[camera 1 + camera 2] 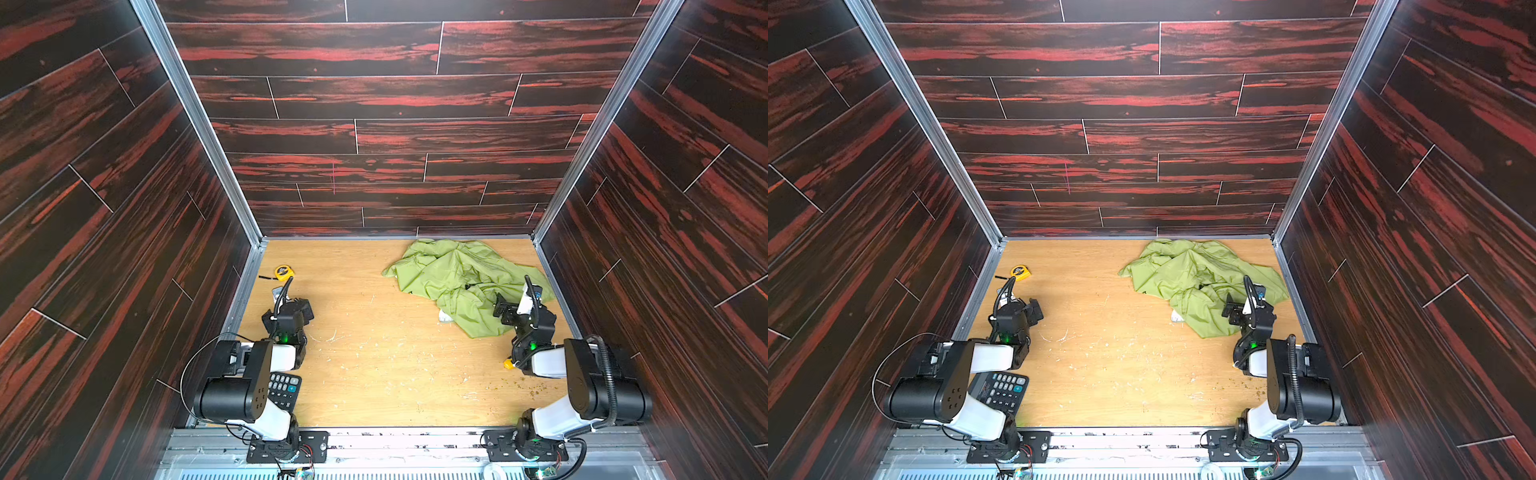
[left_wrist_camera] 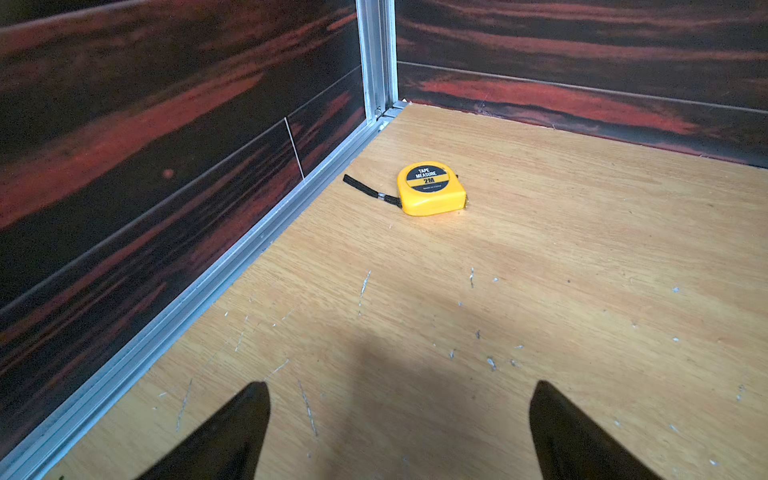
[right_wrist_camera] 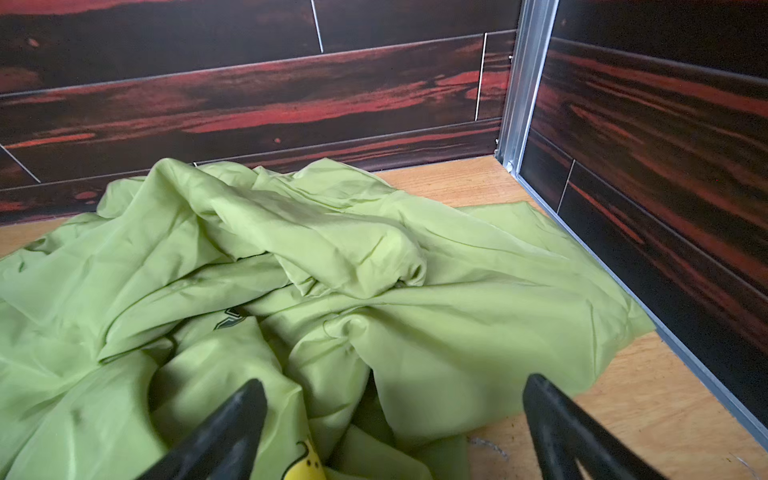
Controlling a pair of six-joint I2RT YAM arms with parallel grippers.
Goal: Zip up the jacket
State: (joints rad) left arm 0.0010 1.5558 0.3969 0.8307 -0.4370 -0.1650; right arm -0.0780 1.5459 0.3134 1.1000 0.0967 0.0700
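Lying crumpled in a heap at the far right corner of the desk point(image 1: 374, 365), the lime-green jacket point(image 1: 453, 274) shows no zipper, slider or matched front edges in any view, only folds and a small dark logo point(image 3: 230, 319), so I judge the zipping not yet begun: the garment must first be spread and its zipper found. The right gripper point(image 3: 395, 384) hovers over the heap's near edge, jaws wide apart and empty, while the left gripper point(image 2: 399, 386), equally wide and empty, hangs above bare wood by the left edge, facing a yellow tape measure point(image 2: 430, 189), well apart from the jacket.
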